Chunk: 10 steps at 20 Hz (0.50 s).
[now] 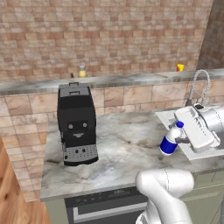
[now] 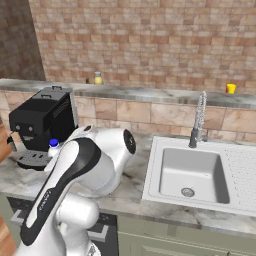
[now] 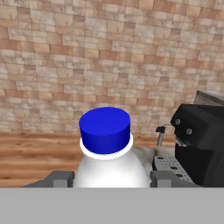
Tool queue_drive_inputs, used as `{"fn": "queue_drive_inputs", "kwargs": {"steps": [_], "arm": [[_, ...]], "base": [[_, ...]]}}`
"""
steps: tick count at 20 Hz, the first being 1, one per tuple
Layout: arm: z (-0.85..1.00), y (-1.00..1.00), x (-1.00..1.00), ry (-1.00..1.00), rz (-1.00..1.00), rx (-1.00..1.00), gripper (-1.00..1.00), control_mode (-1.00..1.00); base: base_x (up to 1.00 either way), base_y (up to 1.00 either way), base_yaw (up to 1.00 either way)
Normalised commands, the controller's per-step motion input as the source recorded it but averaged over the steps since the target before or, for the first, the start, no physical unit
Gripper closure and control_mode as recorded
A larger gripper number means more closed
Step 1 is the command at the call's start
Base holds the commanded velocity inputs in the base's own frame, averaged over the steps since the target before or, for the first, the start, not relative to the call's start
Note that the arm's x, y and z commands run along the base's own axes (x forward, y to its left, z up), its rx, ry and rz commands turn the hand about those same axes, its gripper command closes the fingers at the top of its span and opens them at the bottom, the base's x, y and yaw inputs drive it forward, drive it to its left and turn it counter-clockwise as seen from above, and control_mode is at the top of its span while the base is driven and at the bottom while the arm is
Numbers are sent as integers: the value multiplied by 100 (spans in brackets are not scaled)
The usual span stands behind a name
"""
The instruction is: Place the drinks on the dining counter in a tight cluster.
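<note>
One bottle (image 1: 170, 140) between gripper (image 1: 179, 139) fingers

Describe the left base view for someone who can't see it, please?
A white robot arm's gripper holds a small blue-and-white bottle above a marble counter, left of a sink. A black coffee machine stands at the counter's left, before a brick wall.
</note>
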Motion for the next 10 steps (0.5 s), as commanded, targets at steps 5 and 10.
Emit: {"fn": "queue_drive_inputs", "kwargs": {"steps": [5, 10], "arm": [[0, 0, -10, 0, 0, 0, 100, -100], [0, 0, 0, 0, 0, 0, 100, 100]], "base": [[0, 0, 0], [-95, 24, 8]]}}
